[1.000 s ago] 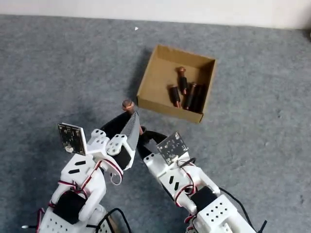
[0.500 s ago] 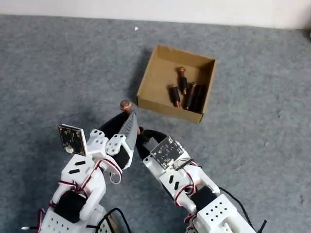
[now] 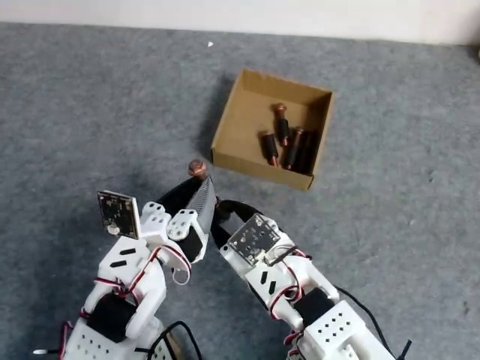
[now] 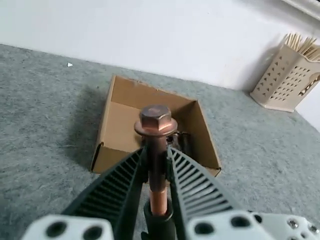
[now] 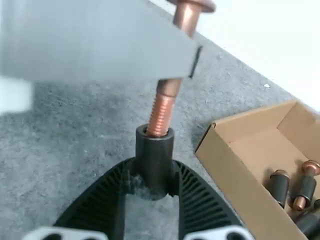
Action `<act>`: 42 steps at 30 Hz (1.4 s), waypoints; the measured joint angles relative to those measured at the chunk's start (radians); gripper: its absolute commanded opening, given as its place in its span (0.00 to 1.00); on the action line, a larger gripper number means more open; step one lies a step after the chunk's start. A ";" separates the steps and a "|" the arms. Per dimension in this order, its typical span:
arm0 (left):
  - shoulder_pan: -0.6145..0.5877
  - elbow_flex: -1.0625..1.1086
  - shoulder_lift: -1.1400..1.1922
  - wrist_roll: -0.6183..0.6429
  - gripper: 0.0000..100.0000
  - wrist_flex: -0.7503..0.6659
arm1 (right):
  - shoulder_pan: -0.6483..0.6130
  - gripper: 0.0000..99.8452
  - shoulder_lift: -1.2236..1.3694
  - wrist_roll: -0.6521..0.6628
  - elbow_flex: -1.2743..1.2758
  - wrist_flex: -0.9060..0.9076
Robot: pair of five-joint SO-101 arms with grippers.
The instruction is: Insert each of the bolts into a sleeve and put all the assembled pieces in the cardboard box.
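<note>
My left gripper (image 4: 156, 165) is shut on a copper bolt (image 4: 156, 150), hex head up; from above the head (image 3: 198, 168) shows just off the box's near left corner. The bolt's threaded end sits in the mouth of a black sleeve (image 5: 154, 161), on which my right gripper (image 5: 152, 180) is shut. The two grippers meet near the table's middle (image 3: 210, 214). The open cardboard box (image 3: 231, 127) behind them holds several assembled pieces (image 3: 287, 144).
Grey carpet covers the table. A cream perforated holder full of sticks (image 4: 287, 75) stands by the white wall, beyond the box. Both arm bases (image 3: 120, 300) crowd the near edge.
The bolt and left gripper have come slightly nearer and lower, and the right wrist has turned, so the bolt's tip now sits in the sleeve.
</note>
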 measured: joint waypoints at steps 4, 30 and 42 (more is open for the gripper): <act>0.006 0.006 0.000 0.000 0.01 0.000 | 0.002 0.00 0.000 0.000 0.000 0.000; 0.135 -0.123 -0.003 -0.083 0.22 0.365 | 0.074 0.00 -0.466 -0.121 0.000 0.338; -0.026 -0.126 0.005 -0.095 0.01 0.420 | 0.149 0.00 -0.468 -0.149 0.000 0.338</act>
